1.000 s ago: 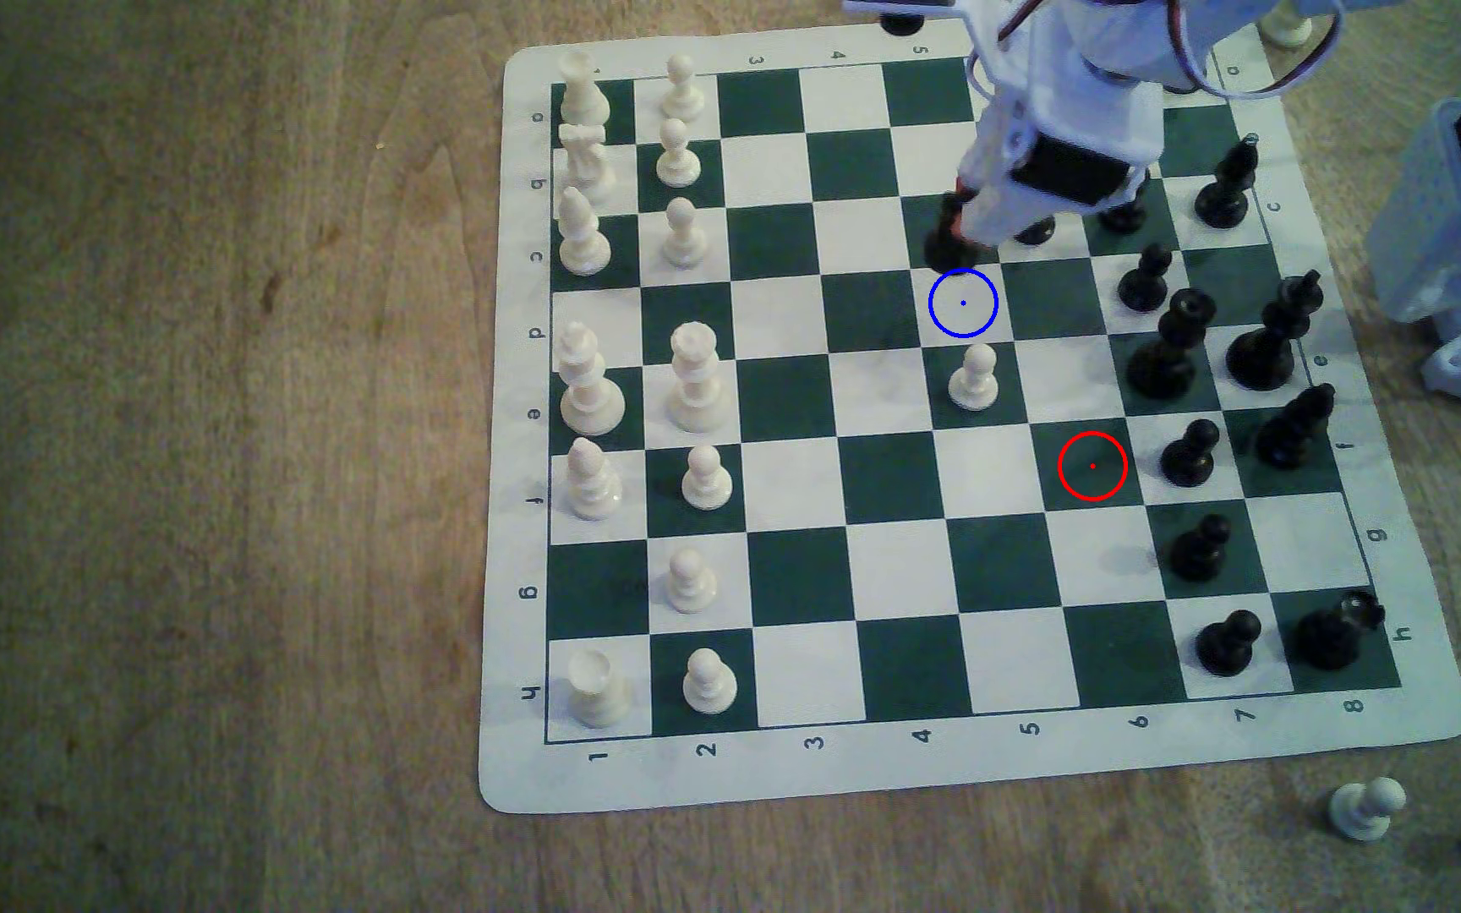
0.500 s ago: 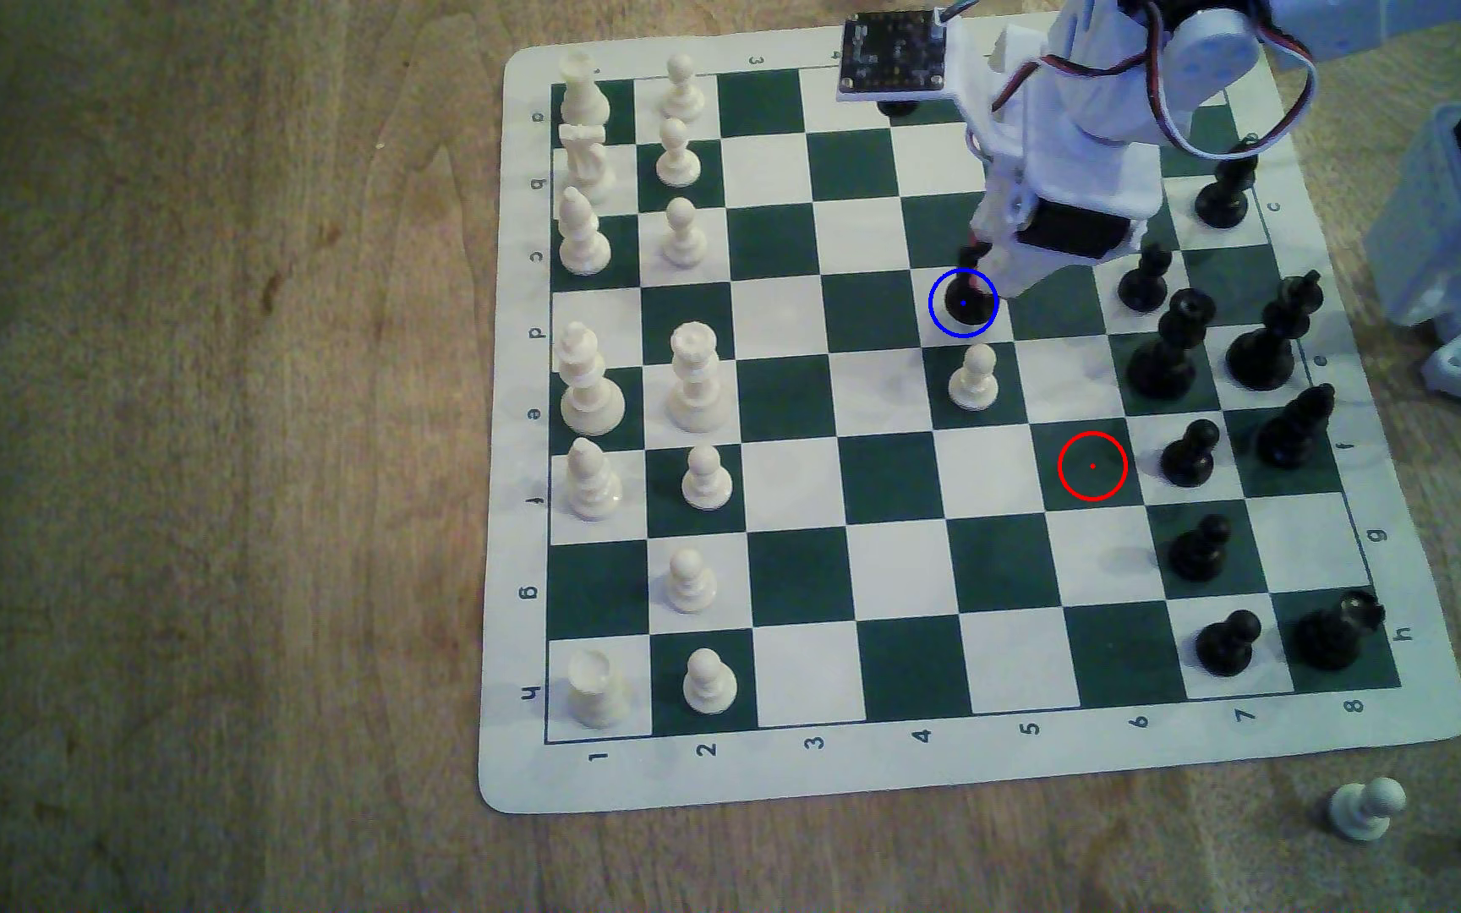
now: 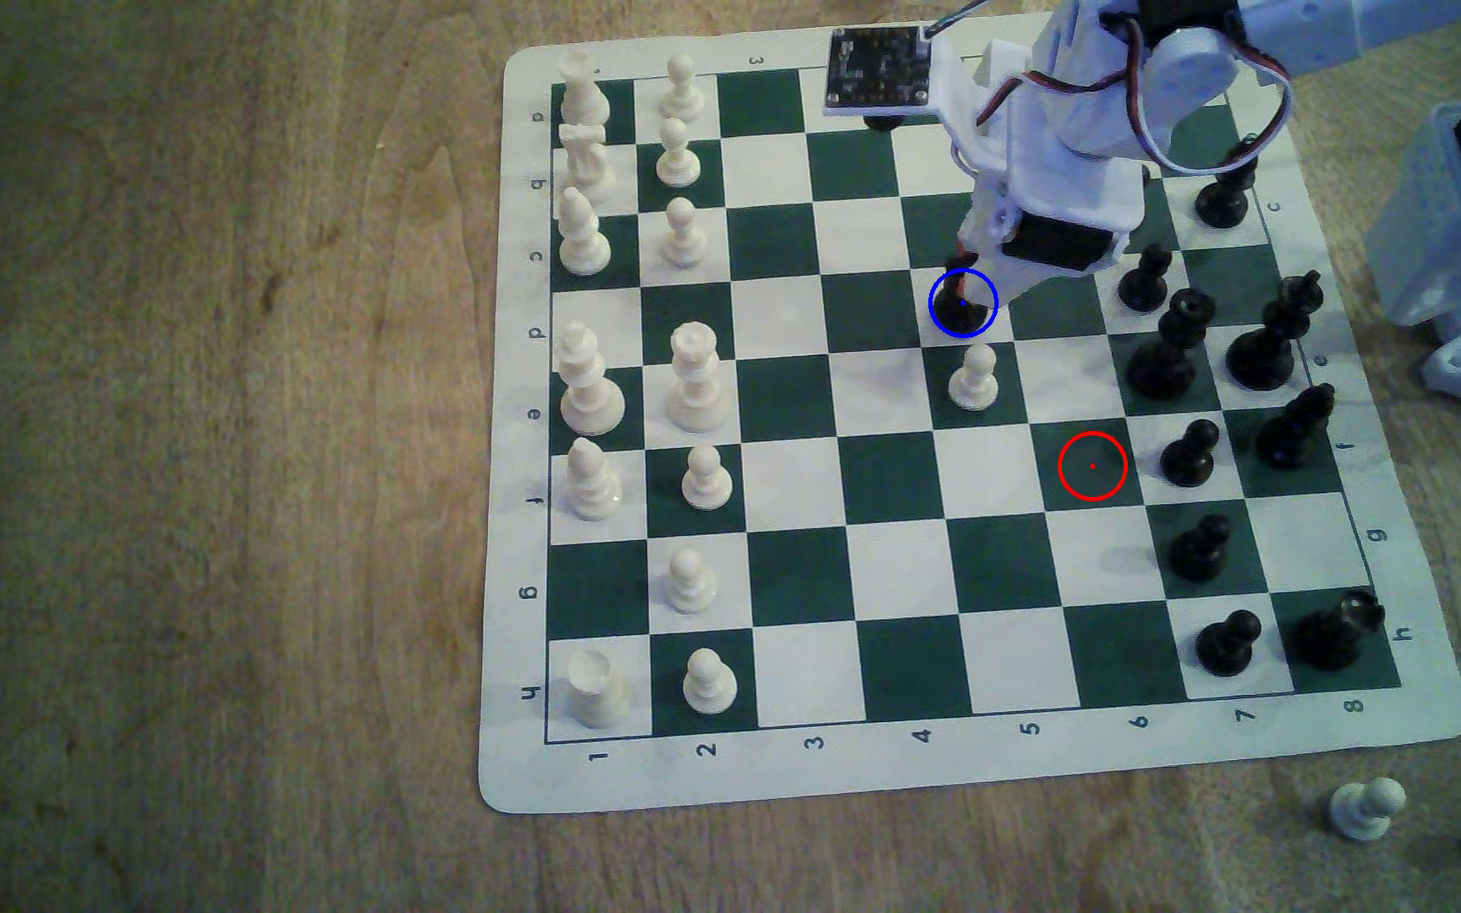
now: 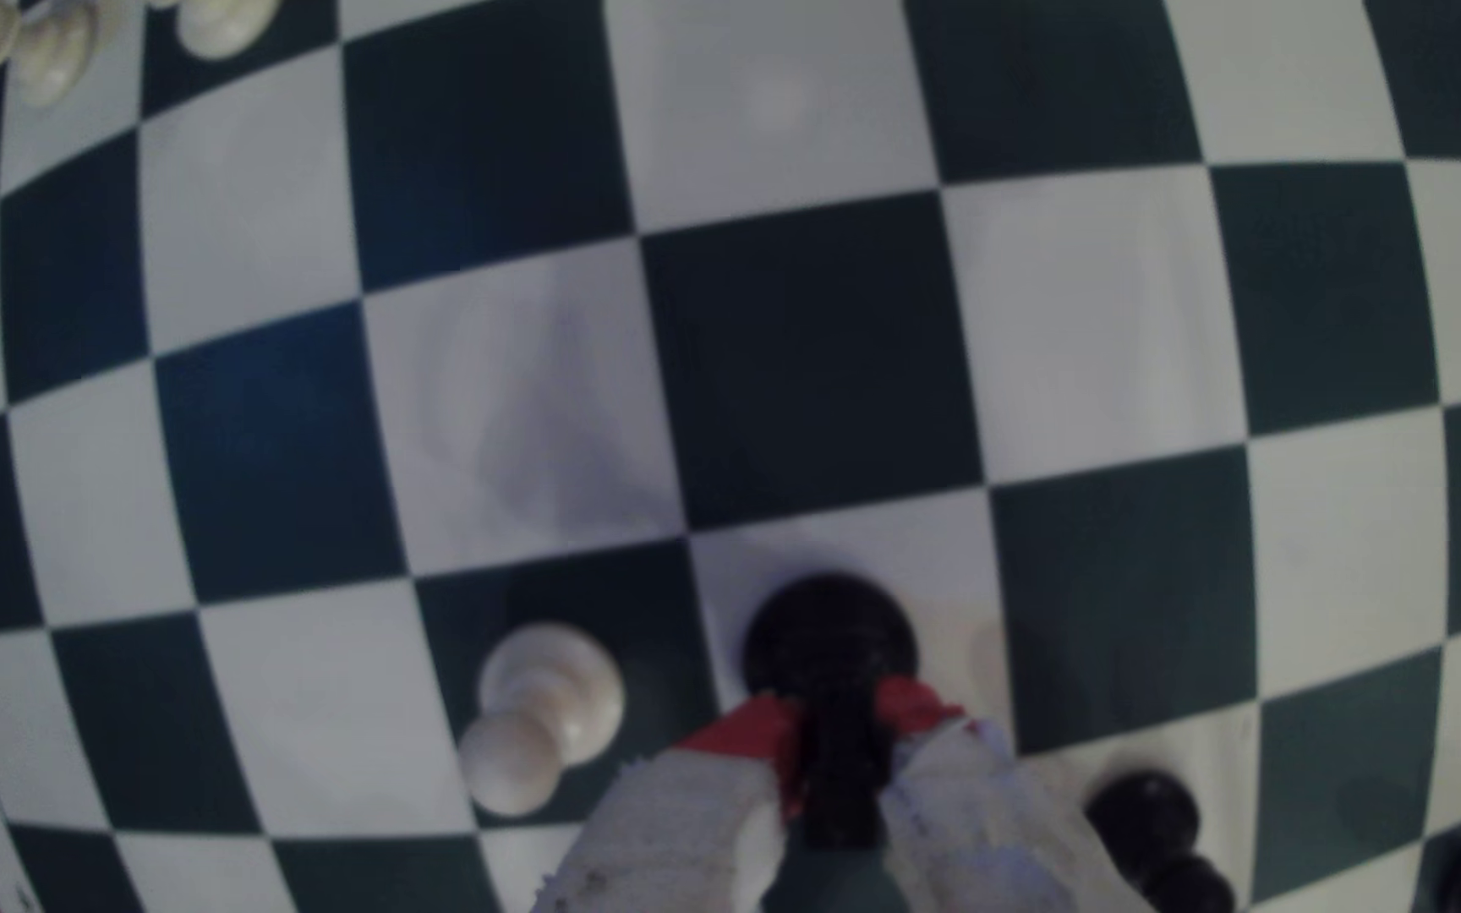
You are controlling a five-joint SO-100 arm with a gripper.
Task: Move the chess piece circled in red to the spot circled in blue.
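On the chessboard, my pincer sets the chess piece down inside the blue ring.

Across the board's far rows the black pieces crowd behind me; nearer, a white pawn stands on the square just beside the spot. My red-tipped fingers are clamped on the piece's neck, its base seemingly resting on that white square. If I open unevenly or lift away at an angle, I judge a finger could drag the head and topple the piece into that pawn.

A white printed arm is seen looped with red, black and white cables, fitted with a dark circuit board, a black servo and red-tipped fingers
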